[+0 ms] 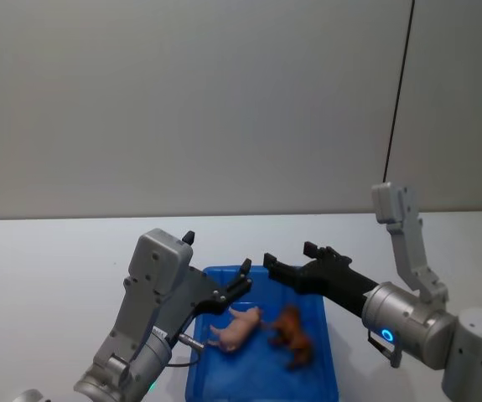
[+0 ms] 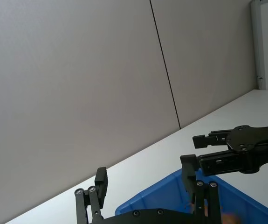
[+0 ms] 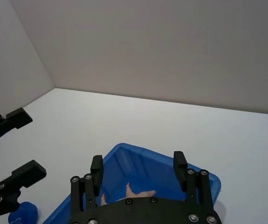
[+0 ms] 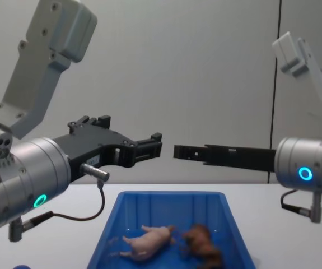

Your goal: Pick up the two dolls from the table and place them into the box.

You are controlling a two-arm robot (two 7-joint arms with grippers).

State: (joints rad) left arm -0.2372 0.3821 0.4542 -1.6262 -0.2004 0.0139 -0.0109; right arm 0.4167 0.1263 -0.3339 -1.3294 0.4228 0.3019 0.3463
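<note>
A pale pink toy pig [image 1: 236, 328] and a shaggy reddish-brown toy animal [image 1: 293, 333] lie inside the bright blue rectangular plastic box [image 1: 197, 377], at bottom centre of the head view.
The pig is on its side, left of and just beside the brown animal. The box sits on the plain white table [image 1: 56, 268]. Above its far end hover the left gripper [image 1: 217, 254], reaching in from lower left, and the right gripper [image 1: 289, 255], from lower right; both have their fingers spread, grasping nothing.

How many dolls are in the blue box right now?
2. The pink pig lies in the box, on the left; the brown animal lies beside it, on the right. None seems hidden.
</note>
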